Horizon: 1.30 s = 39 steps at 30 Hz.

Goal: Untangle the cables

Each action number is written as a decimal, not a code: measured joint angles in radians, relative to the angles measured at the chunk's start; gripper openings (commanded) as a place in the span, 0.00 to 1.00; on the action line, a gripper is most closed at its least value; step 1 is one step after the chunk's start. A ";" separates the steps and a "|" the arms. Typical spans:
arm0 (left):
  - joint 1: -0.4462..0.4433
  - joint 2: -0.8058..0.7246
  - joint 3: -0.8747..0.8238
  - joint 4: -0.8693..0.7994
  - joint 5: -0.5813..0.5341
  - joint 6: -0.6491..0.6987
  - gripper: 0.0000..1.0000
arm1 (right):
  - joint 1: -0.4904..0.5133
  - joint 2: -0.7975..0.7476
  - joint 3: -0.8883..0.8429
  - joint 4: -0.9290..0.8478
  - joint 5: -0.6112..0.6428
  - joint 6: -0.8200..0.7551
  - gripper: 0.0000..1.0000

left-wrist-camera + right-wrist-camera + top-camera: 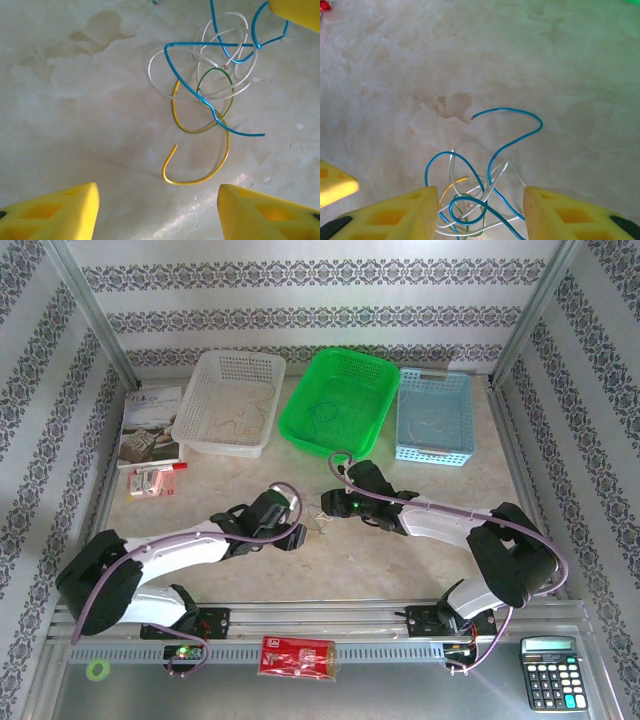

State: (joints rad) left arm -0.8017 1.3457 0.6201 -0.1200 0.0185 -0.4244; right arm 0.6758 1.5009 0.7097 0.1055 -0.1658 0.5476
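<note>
I see cables [210, 95] knotted (blue, white, yellow, green). L gripper [157, 197] spread, just left of them; R gripper [480, 197] spread, knot btwn its fingers [400, 215].

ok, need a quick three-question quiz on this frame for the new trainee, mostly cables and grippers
1. True or false: the left gripper is clamped on a cable.
2. Which basket stands in the middle of the far row? A the white one, B the green basket, C the blue one.
3. In the left wrist view, what colour is the cable lying nearest the fingers?

Key:
1. False. Its jaws stand apart, with bare table between them.
2. B.
3. Yellow. The yellow cable curves just ahead of them.
</note>
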 measured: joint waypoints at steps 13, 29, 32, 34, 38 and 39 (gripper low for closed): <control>-0.037 0.149 0.074 0.023 -0.085 0.044 0.44 | -0.020 0.000 -0.025 0.031 -0.001 0.004 0.48; -0.037 0.244 0.087 0.077 -0.099 0.062 0.04 | -0.020 0.003 -0.047 0.068 -0.020 0.016 0.47; -0.037 0.245 0.089 0.079 -0.101 0.069 0.00 | -0.021 0.008 -0.053 0.079 -0.028 0.027 0.47; -0.037 0.238 0.093 0.074 -0.102 0.070 0.00 | -0.025 0.012 -0.060 0.089 -0.035 0.031 0.47; -0.037 0.159 0.115 0.021 -0.101 0.070 0.00 | -0.026 0.030 -0.074 0.114 -0.039 0.040 0.47; -0.037 0.122 0.127 0.004 -0.100 0.071 0.00 | -0.026 0.036 -0.078 0.123 -0.039 0.046 0.47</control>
State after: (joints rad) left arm -0.8391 1.4677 0.7475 -0.1158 -0.0811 -0.3538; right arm 0.6498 1.5372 0.6315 0.2283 -0.2047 0.5934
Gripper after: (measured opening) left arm 0.054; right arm 0.470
